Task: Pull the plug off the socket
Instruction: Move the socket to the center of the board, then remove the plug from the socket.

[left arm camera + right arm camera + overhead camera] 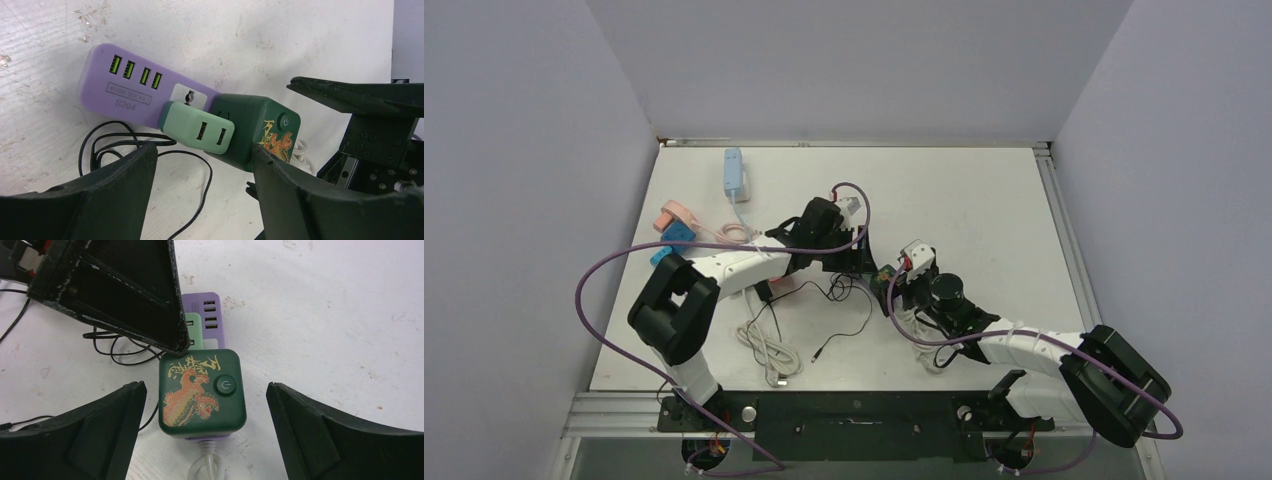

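Black left tool [203,149] stands open astride the pale green plastic plug [197,127], not gripping; right tool [205,386] gapes around the dark green dragon-printed socket cube [202,405]; plug sits mid-desk, touching cube and purple plastic power strip [125,90]; extraction not yet done.

- White table [984,200] between grey walls, with a light blue power strip [733,172] lying near its far left corner
- A pink roll [674,213] and blue blocks [678,233] lie just nearer than the strip and to its left
- The left gripper [856,264] and right gripper [894,290] meet well to the strip's right and nearer, with a small dark green block [884,277] between them
- A thin black cable [839,312] loops nearer than the strip, to its right
- A coiled white cable [769,352] lies nearest of all, well apart from the strip
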Available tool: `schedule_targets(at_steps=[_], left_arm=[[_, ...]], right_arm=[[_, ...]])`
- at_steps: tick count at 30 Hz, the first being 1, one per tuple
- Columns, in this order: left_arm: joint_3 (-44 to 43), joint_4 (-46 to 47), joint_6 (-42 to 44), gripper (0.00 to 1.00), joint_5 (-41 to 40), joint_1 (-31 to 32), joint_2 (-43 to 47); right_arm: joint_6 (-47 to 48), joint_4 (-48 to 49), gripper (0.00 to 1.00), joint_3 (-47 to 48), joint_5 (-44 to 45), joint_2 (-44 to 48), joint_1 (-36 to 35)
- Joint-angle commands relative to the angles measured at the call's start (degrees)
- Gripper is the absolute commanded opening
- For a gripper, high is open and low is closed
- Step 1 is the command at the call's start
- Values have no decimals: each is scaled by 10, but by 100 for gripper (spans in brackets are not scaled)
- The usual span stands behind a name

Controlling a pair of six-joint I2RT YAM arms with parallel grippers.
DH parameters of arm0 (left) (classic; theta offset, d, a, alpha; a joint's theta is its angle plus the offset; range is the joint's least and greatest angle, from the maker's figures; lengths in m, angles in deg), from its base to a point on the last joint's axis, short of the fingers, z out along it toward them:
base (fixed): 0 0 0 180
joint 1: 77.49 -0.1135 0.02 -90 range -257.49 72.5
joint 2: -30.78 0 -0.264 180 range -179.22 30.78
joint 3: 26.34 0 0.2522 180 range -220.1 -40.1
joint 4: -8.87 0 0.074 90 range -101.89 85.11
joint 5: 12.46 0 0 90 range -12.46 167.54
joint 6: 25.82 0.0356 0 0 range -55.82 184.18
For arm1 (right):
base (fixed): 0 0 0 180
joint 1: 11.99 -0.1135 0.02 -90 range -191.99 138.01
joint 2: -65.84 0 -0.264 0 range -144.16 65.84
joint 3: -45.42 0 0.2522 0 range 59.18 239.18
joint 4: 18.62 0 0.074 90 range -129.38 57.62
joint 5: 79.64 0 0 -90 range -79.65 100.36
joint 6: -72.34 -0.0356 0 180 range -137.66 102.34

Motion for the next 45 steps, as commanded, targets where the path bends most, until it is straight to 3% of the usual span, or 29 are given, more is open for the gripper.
schedule_targets(at_steps=[1,13,24,45], left_arm=[[-26,15,-4,63,10,-3,-13],[-20,21,-13,59,2,-27,-11],[-21,26,-27,46,27,-26,-35],[-25,22,-31,34,30,-24,-56]], right_arm=[[5,-1,98,31,28,-12,-2],[-2,2,94,38,15,-26,-2],[-4,-5,87,44,23,-36,-1],[-22,-17,75,56,-6,-55,25]])
